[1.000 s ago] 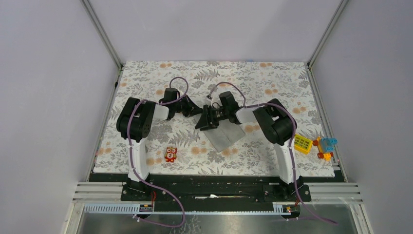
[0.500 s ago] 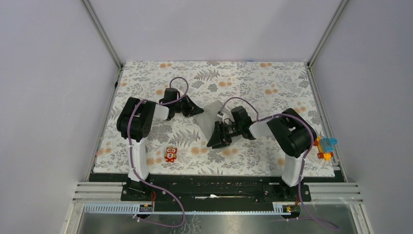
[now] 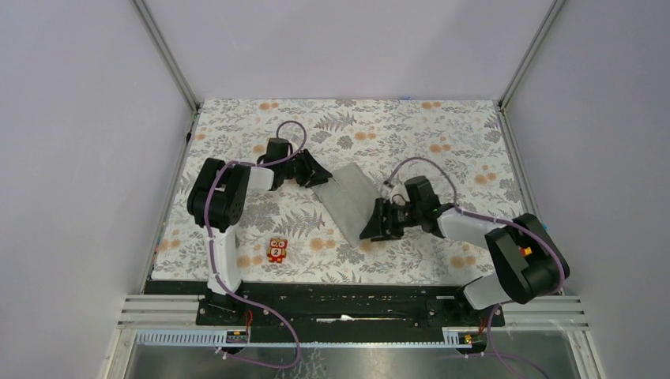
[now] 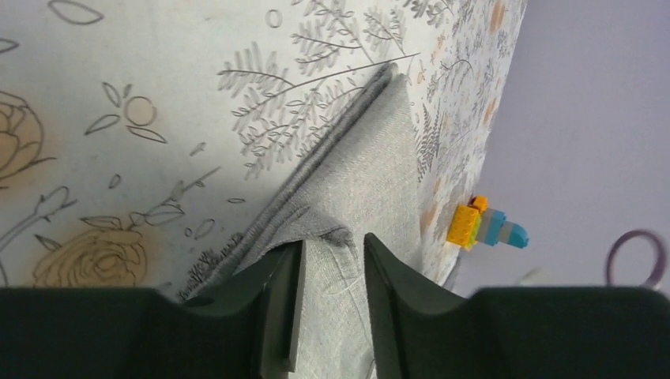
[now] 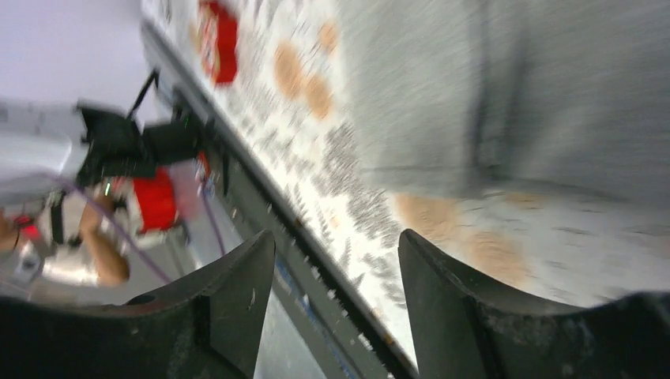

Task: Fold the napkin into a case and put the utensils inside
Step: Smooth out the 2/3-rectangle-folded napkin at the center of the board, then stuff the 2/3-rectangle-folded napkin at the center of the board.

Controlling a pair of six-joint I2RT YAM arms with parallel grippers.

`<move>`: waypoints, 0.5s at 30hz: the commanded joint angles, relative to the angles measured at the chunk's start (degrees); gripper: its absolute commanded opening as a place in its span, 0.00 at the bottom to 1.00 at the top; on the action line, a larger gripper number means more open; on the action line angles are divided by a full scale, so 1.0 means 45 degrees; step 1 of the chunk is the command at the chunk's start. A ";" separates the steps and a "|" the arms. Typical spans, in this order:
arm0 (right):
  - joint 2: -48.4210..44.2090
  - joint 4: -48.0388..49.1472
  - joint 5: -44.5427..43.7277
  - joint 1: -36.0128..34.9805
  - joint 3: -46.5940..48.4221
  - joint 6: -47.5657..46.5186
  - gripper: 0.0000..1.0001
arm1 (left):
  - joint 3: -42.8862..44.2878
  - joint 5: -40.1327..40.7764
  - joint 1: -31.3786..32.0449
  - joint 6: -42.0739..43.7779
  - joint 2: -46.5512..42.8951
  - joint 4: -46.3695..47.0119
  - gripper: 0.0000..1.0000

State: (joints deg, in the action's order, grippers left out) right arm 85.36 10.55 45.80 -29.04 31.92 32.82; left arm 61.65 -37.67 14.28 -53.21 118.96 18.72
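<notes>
Starting at the left, the red toy figure (image 3: pixel 276 250) sits on the floral table cover (image 3: pixel 442 134), well to the near side of the left fingers and out of play. The left gripper (image 3: pixel 314 175) is down at the napkin's far-left corner. In the wrist view its fingers (image 4: pixel 284 300) stand a little apart, and the corner of the grey cloth lies right between the tips, loose rather than clamped as far as can be seen.

The napkin (image 3: pixel 351 197) runs away from those tips as a flat, layered strip, with its stacked edges showing along one side. It slants across to the right gripper (image 3: pixel 371 227), which hangs at the strip's near end.

The right gripper's fingers (image 5: pixel 237 292) are spread wide with nothing between them. The cloth lies just beyond the tips, though that view is blurred.

By my reading, folding is the step in hand and the case looks close to formed. No utensils show in any view, so next they have to be found. Then one arm must lift the top layer by its open edge while the other slides the pieces in.
</notes>
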 commanded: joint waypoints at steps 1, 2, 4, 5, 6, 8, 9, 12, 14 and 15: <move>-0.0796 -0.3260 -0.3065 0.1443 0.1299 -0.0942 0.67 | 0.0522 0.0289 -0.0050 0.0617 -0.1674 -0.1186 0.46; -0.0821 -0.3576 -0.3505 0.1698 0.1648 -0.0967 0.69 | 0.0561 0.0237 -0.0035 0.0665 -0.2075 -0.1467 0.50; -0.0723 -0.4135 -0.5056 0.2150 0.2390 -0.0943 0.73 | 0.0684 0.0348 0.0031 0.0948 -0.2935 -0.2138 0.57; -0.0558 -0.4628 -0.5597 0.2331 0.2888 -0.1140 0.74 | 0.0696 0.0493 0.0071 0.1149 -0.3441 -0.2574 0.60; -0.0350 -0.4922 -0.6124 0.2461 0.3365 -0.1381 0.76 | 0.0685 0.0734 0.0112 0.1403 -0.3912 -0.3012 0.64; 0.0259 -0.5166 -0.6450 0.2719 0.4126 -0.1689 0.79 | 0.0333 0.1355 0.0232 0.1831 -0.4943 -0.3813 0.72; 0.0636 -0.5160 -0.6306 0.2920 0.4436 -0.1795 0.79 | -0.0024 0.1630 0.0316 0.1974 -0.5384 -0.4036 0.74; 0.1806 -0.4832 -0.5390 0.3391 0.5156 -0.2092 0.76 | -0.1519 0.2357 0.0586 0.2199 -0.6268 -0.4267 0.73; 0.2445 -0.4709 -0.5043 0.3452 0.5438 -0.2338 0.68 | -0.2141 0.3174 0.0918 0.2461 -0.6412 -0.4764 0.70; 0.2729 -0.4493 -0.4858 0.3441 0.5432 -0.2426 0.65 | -0.2360 0.3496 0.1085 0.2625 -0.6339 -0.4963 0.67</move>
State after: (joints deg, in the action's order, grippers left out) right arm 92.92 -8.51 22.55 -14.33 54.33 25.30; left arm 56.53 -29.63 16.84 -45.34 89.91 3.14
